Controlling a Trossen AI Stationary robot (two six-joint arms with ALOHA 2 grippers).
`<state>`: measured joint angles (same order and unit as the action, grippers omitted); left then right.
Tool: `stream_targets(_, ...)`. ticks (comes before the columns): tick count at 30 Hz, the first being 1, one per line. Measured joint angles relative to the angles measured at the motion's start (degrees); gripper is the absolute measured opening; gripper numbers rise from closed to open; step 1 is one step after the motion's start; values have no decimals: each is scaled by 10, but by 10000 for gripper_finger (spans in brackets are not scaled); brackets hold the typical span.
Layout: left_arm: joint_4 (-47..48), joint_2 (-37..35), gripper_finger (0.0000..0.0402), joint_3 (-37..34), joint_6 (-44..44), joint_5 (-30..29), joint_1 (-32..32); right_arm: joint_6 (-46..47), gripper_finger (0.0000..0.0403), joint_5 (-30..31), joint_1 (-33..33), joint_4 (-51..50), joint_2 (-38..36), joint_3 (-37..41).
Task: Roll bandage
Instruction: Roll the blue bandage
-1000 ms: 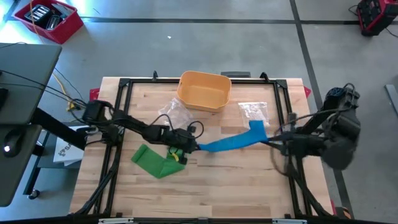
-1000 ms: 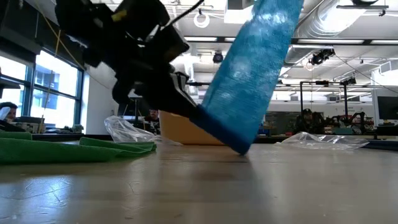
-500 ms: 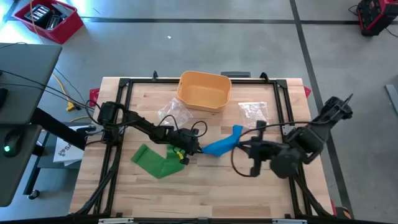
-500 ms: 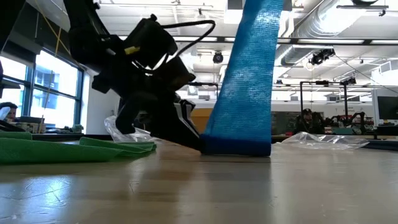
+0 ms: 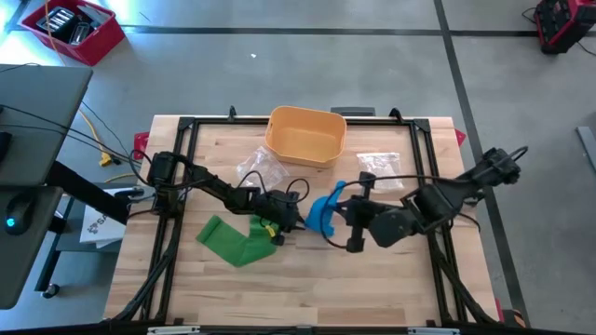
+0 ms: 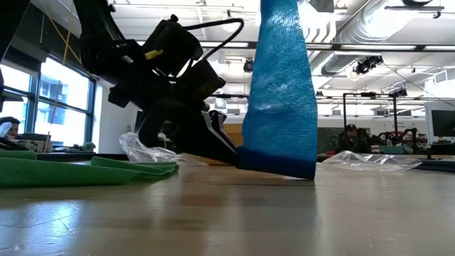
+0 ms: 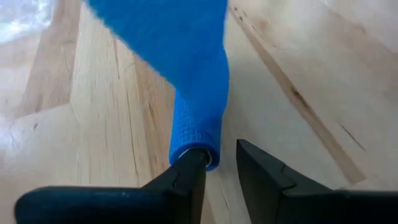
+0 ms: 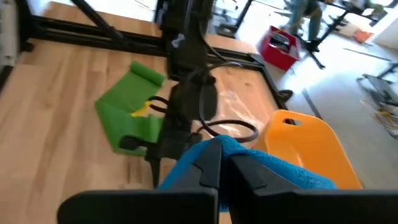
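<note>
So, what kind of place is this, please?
Probably a robotics lab or workshop: exposed ceiling ducts, more equipment rigs behind the wooden table, and a bare concrete floor.

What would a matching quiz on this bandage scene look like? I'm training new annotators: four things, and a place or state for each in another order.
Things:
1. blue bandage
2. green bandage
3. orange bin
4. clear plastic bag

Places or states:
A. lying flat on the table, on the left arm's side
B. at the table's far edge, middle
C. lifted at one end by the right gripper
D. beside the bin, on the right arm's side

Pairs: 1-C, 2-A, 3-B, 4-D
</note>
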<state>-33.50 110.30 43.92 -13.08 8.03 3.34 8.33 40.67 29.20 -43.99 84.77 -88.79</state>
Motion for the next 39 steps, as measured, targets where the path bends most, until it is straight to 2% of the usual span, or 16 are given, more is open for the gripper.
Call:
stream_targets(7, 1, 0, 97, 0, 1, -12, -5, -83, 0, -88, 9, 60, 1, 0)
stream_targets(15, 5, 8, 98, 0, -5, -33, -10, -102, 0, -202, 50, 102, 1, 0)
stream_targets(24, -7, 27, 98, 2, -1, -28, -7, -121, 0, -171, 67, 110, 1, 0)
stream_targets(30, -8, 28, 95, 2, 17, -36, -7, -179, 0, -203, 64, 154, 1, 0)
stream_targets(34, -11, 28, 75, 2, 25, -41, -8, -200, 0, -229, 64, 167, 0, 0)
stream_targets(39, -11, 28, 12, 2, 23, -41, -8, -224, 0, -295, 66, 191, -1, 0)
